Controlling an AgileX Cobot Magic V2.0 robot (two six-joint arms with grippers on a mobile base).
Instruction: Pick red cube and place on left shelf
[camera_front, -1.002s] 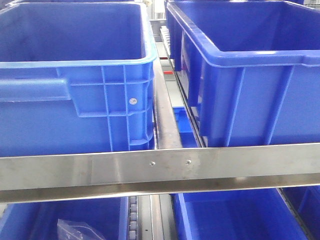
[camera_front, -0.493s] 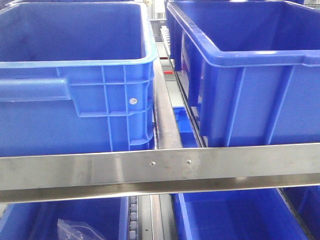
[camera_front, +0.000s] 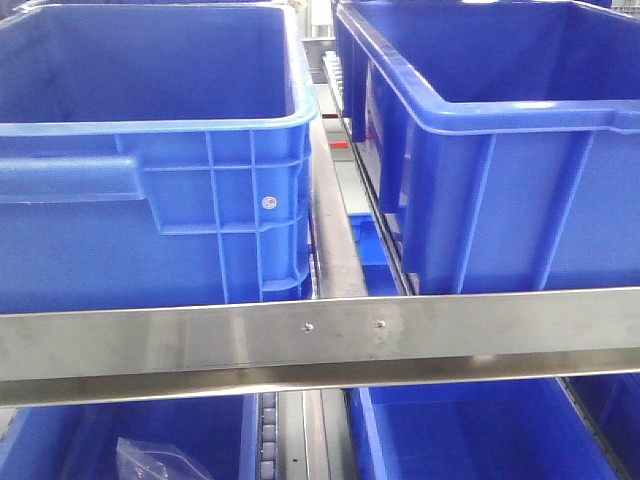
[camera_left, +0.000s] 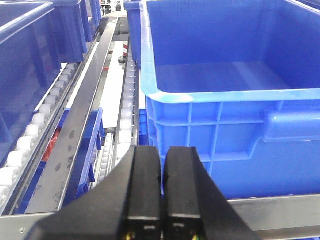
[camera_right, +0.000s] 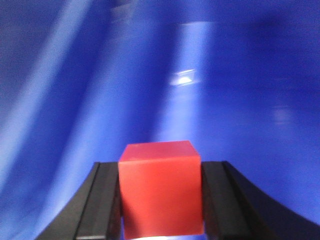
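1. Cube: not seen in the front view. That view lists two blue bins on the upper tier, the left bin (camera_front: 150, 150) and the right bin (camera_front: 500, 140), both behind a steel rail (camera_front: 320, 335). Further bins sit on the tier below. No arm shows here.
2. Left wrist view: left gripper (camera_left: 161, 200), fingers (camera_left: 144, 195) pressed together with nothing between them. It sits low, before a blue bin (camera_left: 225, 145) that appears empty. A roller track (camera_left: 35, 135) runs off to the left.
3. Right wrist view: red cube (camera_right: 161, 187) pinched between the right gripper (camera_right: 160, 200) fingers (camera_right: 102, 200), one flat against each side face. The cube has equal sides, so no long axis. Blurred blue surface all around; likely a bin interior, cannot tell which.
4. Judgement: the cube is already in the right gripper, centred between the fingers. The left shelf lies to this arm's left, so the carry should run leftward across the rack.
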